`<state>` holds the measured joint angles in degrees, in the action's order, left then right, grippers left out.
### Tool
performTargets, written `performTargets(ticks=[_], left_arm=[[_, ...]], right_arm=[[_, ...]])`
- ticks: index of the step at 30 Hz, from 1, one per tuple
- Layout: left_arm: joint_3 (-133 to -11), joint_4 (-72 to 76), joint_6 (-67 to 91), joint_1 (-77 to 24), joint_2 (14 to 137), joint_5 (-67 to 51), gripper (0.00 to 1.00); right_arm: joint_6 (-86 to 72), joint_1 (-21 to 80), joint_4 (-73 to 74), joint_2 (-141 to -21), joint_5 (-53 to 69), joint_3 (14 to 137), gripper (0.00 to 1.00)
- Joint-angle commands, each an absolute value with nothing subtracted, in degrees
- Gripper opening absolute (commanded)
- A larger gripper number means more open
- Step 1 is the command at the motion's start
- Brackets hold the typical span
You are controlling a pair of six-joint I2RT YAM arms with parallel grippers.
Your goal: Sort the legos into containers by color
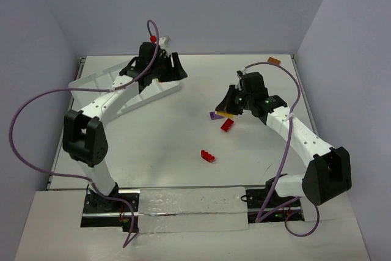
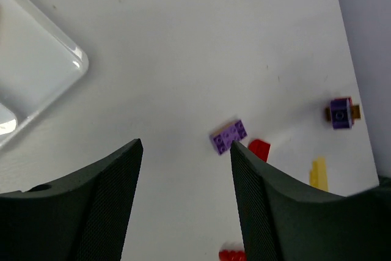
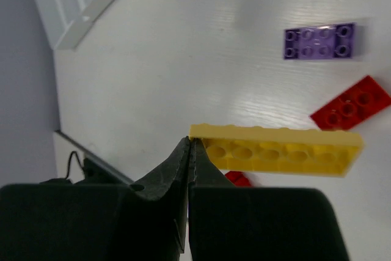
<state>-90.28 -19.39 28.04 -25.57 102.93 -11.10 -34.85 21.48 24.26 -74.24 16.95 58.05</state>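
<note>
Pinched only at its end by the right hand (image 3: 189, 143), the yellow brick (image 3: 275, 151) should be carried slowly toward the tray (image 1: 88, 84) at nine o'clock; the left hand (image 2: 186, 145) is spread, empty.

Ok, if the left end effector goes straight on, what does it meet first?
Likely bare table; the open left end effector has nothing ahead, though the purple lego lies close beside one finger.

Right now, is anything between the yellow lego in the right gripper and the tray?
Nothing lies on the table along that path except a purple lego right beside the right gripper, which is shut on the yellow lego. The open left gripper hangs by the tray's right end.
</note>
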Motion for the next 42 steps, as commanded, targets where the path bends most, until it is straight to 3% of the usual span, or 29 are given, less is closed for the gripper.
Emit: performTargets(ticks=[1, 7, 14, 23, 28, 35, 42], left_arm=[[-78.9, -9.7, 22.5, -25.7, 95.9, -16.0, 0.66], [-67.2, -1.2, 19.1, -25.6, 86.7, -16.8, 0.65], [-67.6, -4.4, 19.6, -25.6, 87.4, -17.3, 0.64], [-53.2, 15.4, 24.9, -26.9, 80.7, -23.5, 0.67], [-49.7, 23.7, 28.6, -29.6, 80.0, -21.2, 0.69], [-51.5, 27.6, 27.7, -36.8, 83.6, -17.9, 0.78], [-52.2, 27.4, 24.5, -37.3, 84.8, -17.5, 0.80]], right_arm=[[-39.2, 20.9, 19.4, -76.2, 27.6, 62.7, 0.00], [-48.2, 19.0, 12.2, -80.3, 36.6, 65.3, 0.00], [-49.5, 19.0, 13.4, -84.0, 33.7, 66.9, 0.00], [-64.0, 17.5, 5.0, -84.7, 34.1, 65.1, 0.00], [-72.6, 17.1, 0.4, -85.6, 33.3, 63.6, 0.00], [-83.7, 17.1, -9.0, -87.0, 36.0, 59.6, 0.00], [-86.5, 17.1, -11.1, -87.3, 37.1, 59.6, 0.00]])
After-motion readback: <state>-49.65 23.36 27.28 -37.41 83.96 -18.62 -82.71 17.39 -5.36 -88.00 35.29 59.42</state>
